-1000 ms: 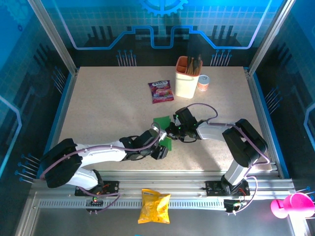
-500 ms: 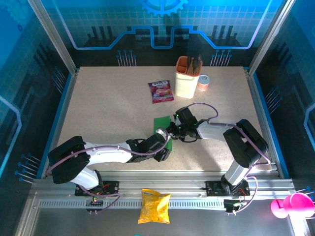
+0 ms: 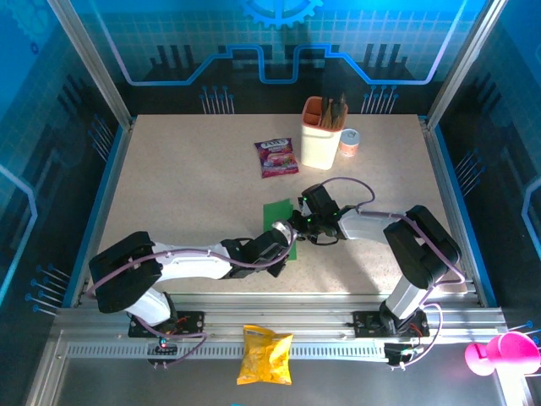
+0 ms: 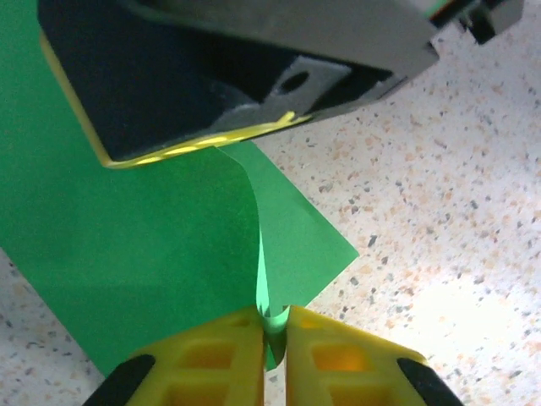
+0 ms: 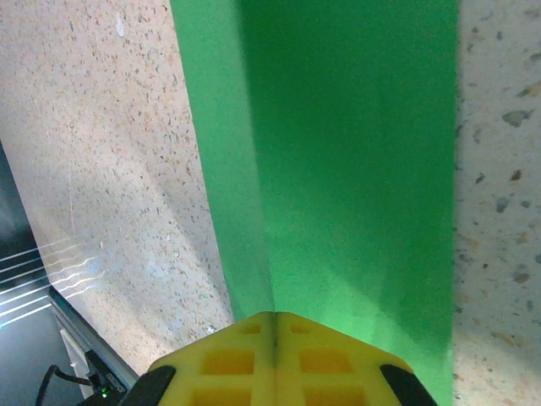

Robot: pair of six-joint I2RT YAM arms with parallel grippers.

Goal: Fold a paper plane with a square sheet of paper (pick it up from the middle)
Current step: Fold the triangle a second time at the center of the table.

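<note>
My left end effector is clamped on a raised ridge of the square sheet of paper, which lies mid-tabletop. My right end effector has fingers together at the crease; can't tell if it's pinching. Paper looks thin, limp and likely to tear, so I'd pinch lightly near the middle.

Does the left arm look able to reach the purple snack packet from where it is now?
Probably yes: the table between them looks bare. But the left arm has its jaws shut on the green paper, so it would have to let go before taking the purple snack packet.
</note>
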